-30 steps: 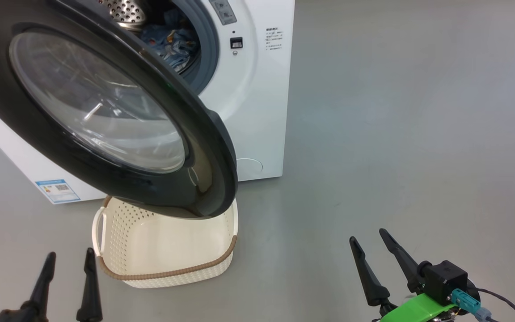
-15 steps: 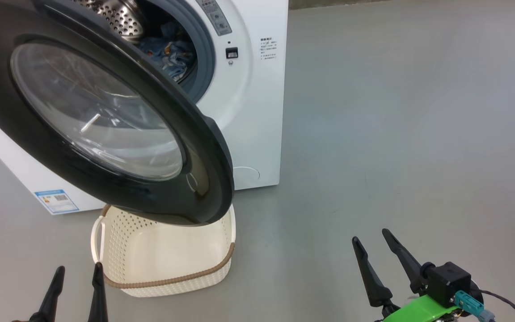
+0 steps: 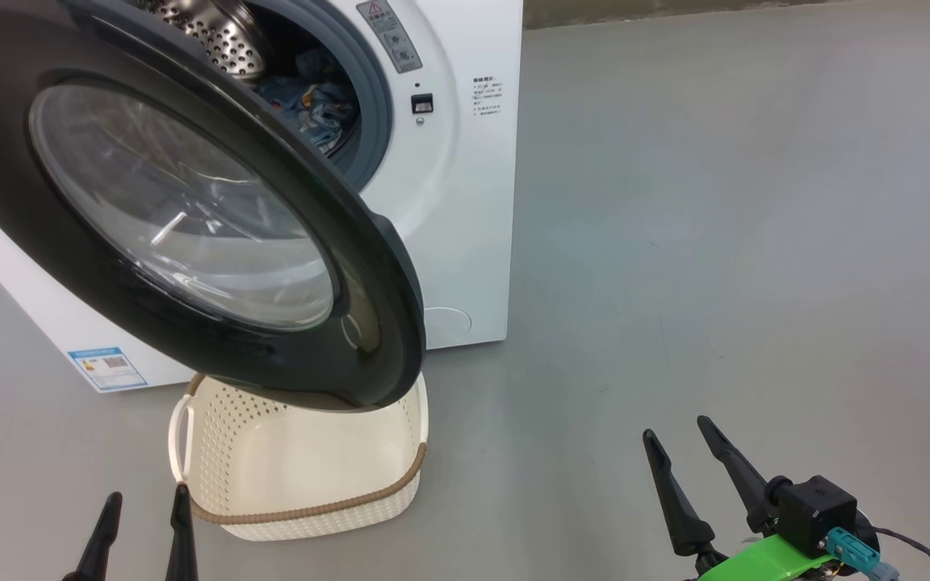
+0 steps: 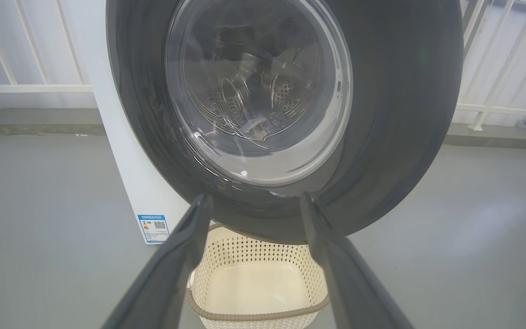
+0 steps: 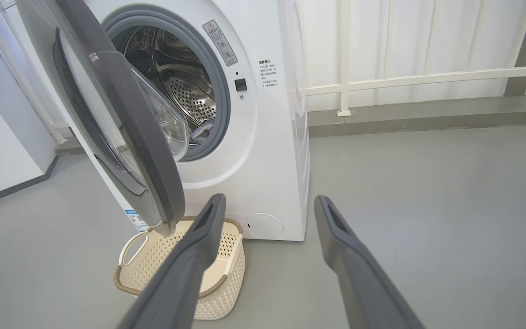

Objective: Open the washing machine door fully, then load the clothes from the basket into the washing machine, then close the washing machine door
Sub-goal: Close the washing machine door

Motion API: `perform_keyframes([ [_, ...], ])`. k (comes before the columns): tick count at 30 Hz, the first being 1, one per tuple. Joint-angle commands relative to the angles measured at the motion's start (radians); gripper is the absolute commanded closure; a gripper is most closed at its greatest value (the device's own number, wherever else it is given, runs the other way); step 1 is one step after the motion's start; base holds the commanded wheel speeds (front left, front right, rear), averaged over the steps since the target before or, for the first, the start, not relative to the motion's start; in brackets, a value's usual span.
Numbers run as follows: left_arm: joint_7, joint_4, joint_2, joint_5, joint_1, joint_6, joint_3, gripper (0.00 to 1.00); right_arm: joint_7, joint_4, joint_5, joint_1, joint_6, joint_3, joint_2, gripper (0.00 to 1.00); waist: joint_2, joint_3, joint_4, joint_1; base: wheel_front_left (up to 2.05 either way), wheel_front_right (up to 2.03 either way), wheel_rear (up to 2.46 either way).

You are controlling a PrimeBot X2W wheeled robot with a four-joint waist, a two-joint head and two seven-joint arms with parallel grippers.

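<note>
The left gripper (image 3: pixel 148 494) and the right gripper (image 3: pixel 675 428) are each formed of two long dark fingers (image 3: pixel 679 504), tapered to narrow tips. Behind the right gripper, a black boxy block (image 3: pixel 816 507) is mounted above a bright green bracket (image 3: pixel 760 558); a teal connector (image 3: pixel 846 542) is plugged in beside it, and a thin dark cable (image 3: pixel 917 546) is led off.

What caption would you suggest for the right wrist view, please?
Open right gripper faces the washing machine, its door standing open over the empty basket.
</note>
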State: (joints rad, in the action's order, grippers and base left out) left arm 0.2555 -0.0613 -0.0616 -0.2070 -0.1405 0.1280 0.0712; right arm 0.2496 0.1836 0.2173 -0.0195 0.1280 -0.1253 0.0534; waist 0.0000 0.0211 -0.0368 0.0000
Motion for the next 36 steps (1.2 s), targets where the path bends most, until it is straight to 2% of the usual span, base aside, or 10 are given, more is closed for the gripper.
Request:
perform_keyframes([
  [1,0.006,0.018,-0.004,0.007,0.023,0.003,0.032,0.0,0.012,-0.025,-0.01,-0.01,0.003,-0.027,-0.003,0.0,0.0,0.0,0.001,0.0,0.0,0.0,0.0],
  [14,0.006,0.026,-0.003,0.006,0.023,0.003,0.031,0.0,0.012,-0.013,-0.011,-0.009,0.003,-0.028,-0.003,0.0,0.0,0.002,0.007,0.0,0.0,0.0,0.0],
  [15,0.006,0.026,-0.003,0.006,0.024,0.003,0.03,0.0,0.012,-0.011,-0.011,-0.009,0.003,-0.028,-0.003,0.36,0.0,0.002,0.008,0.0,0.0,0.0,0.0],
  [16,0.006,0.026,-0.003,0.006,0.024,0.003,0.03,0.0,0.012,-0.01,-0.01,-0.008,0.003,-0.027,-0.003,0.94,0.0,0.002,0.009,0.0,0.0,0.0,0.0],
  [17,0.006,0.026,-0.003,0.005,0.024,0.003,0.03,0.0,0.012,-0.006,-0.007,-0.006,0.003,-0.028,-0.003,1.0,0.0,0.002,0.01,0.0,0.0,0.0,0.0],
  [22,0.006,0.031,-0.002,0.006,0.022,0.003,0.033,0.0,0.012,-0.028,0.017,-0.008,0.003,-0.018,-0.003,1.0,0.0,0.0,0.018,0.0,0.0,0.0,0.0],
  [29,0.006,0.036,0.0,0.002,0.031,0.003,0.042,0.0,0.012,-0.232,0.048,-0.048,0.003,-0.017,-0.003,1.0,0.0,0.009,0.027,0.0,0.0,0.0,0.0],
  [32,0.006,0.035,0.001,-0.004,0.038,0.003,0.04,0.0,0.012,-0.337,0.047,-0.071,0.003,-0.056,-0.003,1.0,0.0,0.018,0.037,0.0,0.0,0.0,0.0],
  [36,0.006,0.038,0.003,-0.01,0.054,0.003,0.03,0.0,0.012,-0.444,0.027,-0.117,0.003,-0.168,0.002,1.0,0.0,0.032,0.059,0.0,0.0,0.0,0.0],
])
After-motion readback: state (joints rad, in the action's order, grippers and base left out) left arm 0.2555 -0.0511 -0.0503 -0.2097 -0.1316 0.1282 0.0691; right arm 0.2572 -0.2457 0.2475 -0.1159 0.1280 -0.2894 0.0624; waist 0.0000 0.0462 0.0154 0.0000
